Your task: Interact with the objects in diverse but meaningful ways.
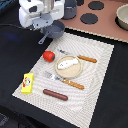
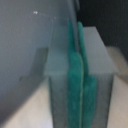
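My white gripper (image 1: 45,21) hangs over the far rim of the grey long-handled saucepan (image 1: 54,30) at the back of the mat. In the wrist view the gripper (image 2: 80,75) is shut, its green pads (image 2: 74,70) pressed together with nothing visible between them and a grey surface close beside them. A red tomato (image 1: 48,55) lies in front of the saucepan. The flat white fish (image 1: 67,63) rests on the tan plate (image 1: 59,70). The yellow box (image 1: 27,83) sits at the mat's near corner on the exterior view's left, the brown sausage (image 1: 55,94) to its right.
A knife (image 1: 82,58) and a fork (image 1: 64,80) flank the plate on the beige mat (image 1: 97,75). Behind it is a toy stove (image 1: 102,20) with black burners, a dark pot (image 1: 70,7) and a bowl (image 1: 123,17). The table around is dark.
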